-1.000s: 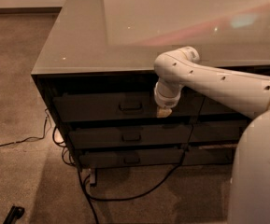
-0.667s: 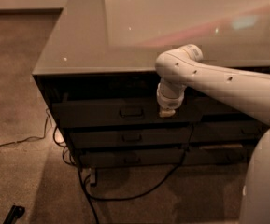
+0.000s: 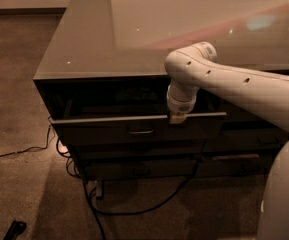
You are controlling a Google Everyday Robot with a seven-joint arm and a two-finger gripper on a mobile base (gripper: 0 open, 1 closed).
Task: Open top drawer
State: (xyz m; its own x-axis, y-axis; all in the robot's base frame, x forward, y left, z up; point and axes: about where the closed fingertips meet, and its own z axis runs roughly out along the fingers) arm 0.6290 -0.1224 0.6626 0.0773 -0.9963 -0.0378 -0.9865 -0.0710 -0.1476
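Note:
The top drawer (image 3: pixel 99 132) is a wide dark drawer under the grey counter top (image 3: pixel 109 44). It stands partly pulled out, its front's top edge showing as a pale line, with a dark gap behind it. Its small metal loop handle (image 3: pixel 140 131) sits at the middle of the front. My gripper (image 3: pixel 178 118) points down at the end of the white arm and rests on the front's top edge, to the right of the handle. The drawer's inside is too dark to make out.
Two shallower dark drawer fronts (image 3: pixel 134 153) lie below the top one. Black cables (image 3: pixel 134 209) trail over the brown carpet under the cabinet and off to the left. A small black object (image 3: pixel 15 229) lies on the floor at the bottom left. My white body (image 3: pixel 284 194) fills the right edge.
The top drawer has slid out toward the camera, opening a gap under the counter. My gripper has moved only slightly up, and is now at the drawer front's top edge.

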